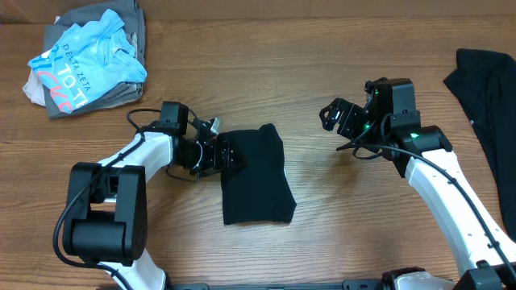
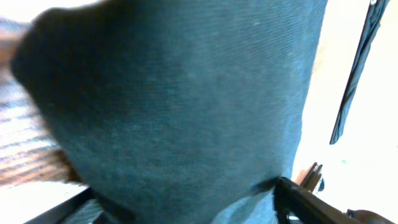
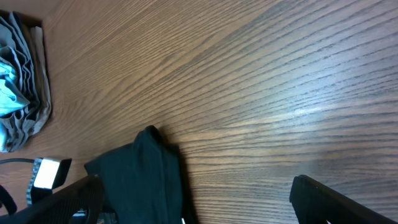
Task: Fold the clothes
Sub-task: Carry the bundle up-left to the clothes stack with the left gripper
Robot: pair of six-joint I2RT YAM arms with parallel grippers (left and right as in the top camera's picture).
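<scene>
One folded black shirt (image 1: 256, 173) lies mid surface (image 1: 347, 217), long axis near-to-far | left tool (image 1: 224, 155) at its left edge, jaws apart, nearer | right tool (image 1: 332, 115) wide open, empty, well apart to right

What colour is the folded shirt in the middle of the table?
The shirt is plain black; the overhead view shows it best.
</scene>
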